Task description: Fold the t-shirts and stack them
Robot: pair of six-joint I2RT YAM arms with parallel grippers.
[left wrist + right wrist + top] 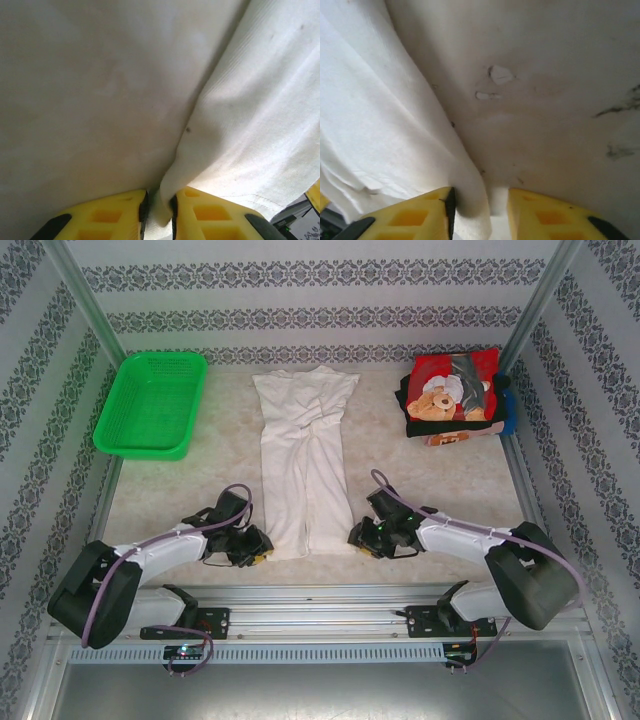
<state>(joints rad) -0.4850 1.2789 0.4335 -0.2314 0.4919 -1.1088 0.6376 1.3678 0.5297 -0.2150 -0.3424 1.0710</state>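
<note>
At the near edge, the left gripper (159, 205) is pinching the white shirt's (303, 455) hem corner and the right gripper (480, 202) is straddling the other corner, grip undeterminable; the shirt is lying mid-table, seemingly folded lengthwise, with cross-folding and stacking on the far-right pile (452, 395) outstanding.

A spread shirt (304, 470) lies lengthwise down the middle of the surface (420, 480), collar end farthest away. A basket (140, 449) sits at the far left, a stack of folded shirts (455, 395) at the far right. The left gripper (262, 545) is at the shirt's near left corner and the right gripper (355, 537) at its near right corner.
</note>
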